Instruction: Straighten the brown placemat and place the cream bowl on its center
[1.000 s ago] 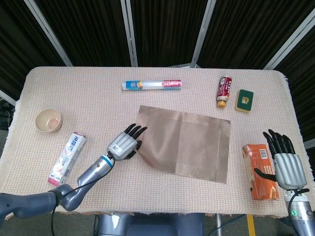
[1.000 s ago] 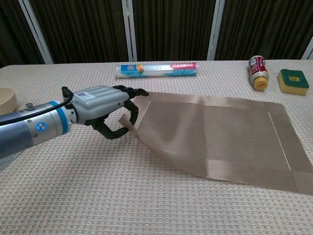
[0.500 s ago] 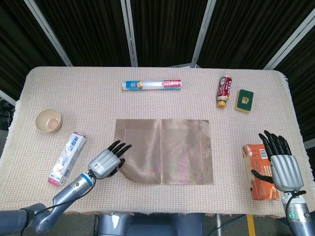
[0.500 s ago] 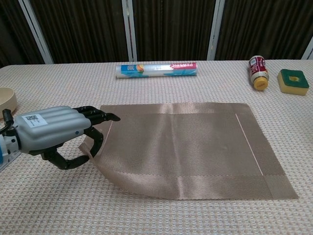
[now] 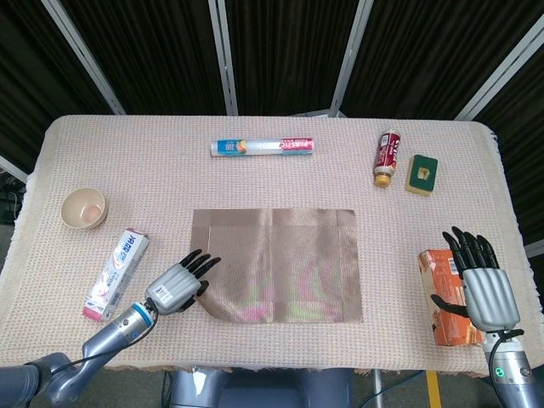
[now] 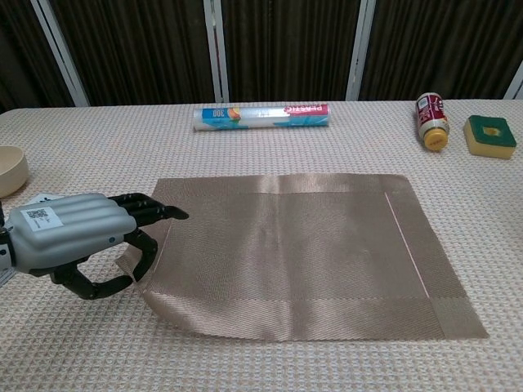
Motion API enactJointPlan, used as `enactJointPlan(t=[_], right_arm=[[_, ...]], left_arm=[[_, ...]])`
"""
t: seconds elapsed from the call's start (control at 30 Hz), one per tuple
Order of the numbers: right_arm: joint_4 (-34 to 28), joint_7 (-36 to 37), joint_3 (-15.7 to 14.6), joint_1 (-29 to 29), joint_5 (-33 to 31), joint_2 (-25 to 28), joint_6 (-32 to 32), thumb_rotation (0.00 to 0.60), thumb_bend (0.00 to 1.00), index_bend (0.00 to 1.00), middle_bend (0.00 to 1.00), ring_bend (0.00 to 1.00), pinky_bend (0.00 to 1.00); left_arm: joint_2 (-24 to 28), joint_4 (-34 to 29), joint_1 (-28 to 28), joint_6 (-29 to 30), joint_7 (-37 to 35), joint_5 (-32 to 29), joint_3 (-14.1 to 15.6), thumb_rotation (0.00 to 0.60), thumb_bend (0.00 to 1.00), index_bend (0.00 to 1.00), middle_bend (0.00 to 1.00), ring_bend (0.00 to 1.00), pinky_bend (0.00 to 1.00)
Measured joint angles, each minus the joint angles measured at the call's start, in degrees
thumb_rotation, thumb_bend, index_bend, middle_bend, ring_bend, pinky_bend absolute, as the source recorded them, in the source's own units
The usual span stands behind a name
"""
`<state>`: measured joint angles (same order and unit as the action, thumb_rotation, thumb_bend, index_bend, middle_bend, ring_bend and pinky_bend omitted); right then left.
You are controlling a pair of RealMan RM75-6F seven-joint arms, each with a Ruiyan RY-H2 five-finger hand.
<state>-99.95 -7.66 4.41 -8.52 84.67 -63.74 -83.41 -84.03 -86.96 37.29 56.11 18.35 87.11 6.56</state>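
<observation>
The brown placemat (image 5: 276, 263) (image 6: 294, 245) lies near the table's front middle, its edges roughly square with the table. My left hand (image 5: 176, 287) (image 6: 78, 242) pinches its near left corner, which curls up off the cloth. The cream bowl (image 5: 83, 208) (image 6: 10, 170) sits upright at the far left, apart from the mat. My right hand (image 5: 482, 282) hovers at the front right beside the orange box (image 5: 444, 296), fingers spread and holding nothing; the chest view does not show it.
A toothpaste box (image 5: 116, 273) lies left of my left hand. A cling-film roll (image 5: 262, 147) (image 6: 261, 115) lies at the back. A small bottle (image 5: 387, 157) (image 6: 431, 121) and a green sponge (image 5: 421, 172) (image 6: 489, 135) lie at the back right.
My left hand has dragged the placemat toward the front left and turned it from skewed to nearly square with the table. The right hand has drifted slightly nearer.
</observation>
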Motion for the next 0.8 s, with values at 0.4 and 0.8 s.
enactJointPlan(t=[0.4, 0.8], right_arm=[[-0.2, 0.1, 0.0, 0.2, 0.4, 0.2, 0.0, 0.6, 0.0, 0.0, 0.0, 0.0, 0.0], [-0.5, -0.2, -0.3, 0.2, 1.2, 0.1, 0.1, 0.6, 0.0, 0.0, 0.0, 0.0, 0.0]], left_arm=[[2.5, -1.9, -0.8, 0.1, -2.1, 0.6, 0.5, 0.6, 0.0, 0.0, 0.0, 0.0, 0.0], [12.6, -4.6, -3.4, 8.4, -9.4, -0.9, -2.9, 0.6, 0.0, 0.0, 0.0, 0.0, 0.0]])
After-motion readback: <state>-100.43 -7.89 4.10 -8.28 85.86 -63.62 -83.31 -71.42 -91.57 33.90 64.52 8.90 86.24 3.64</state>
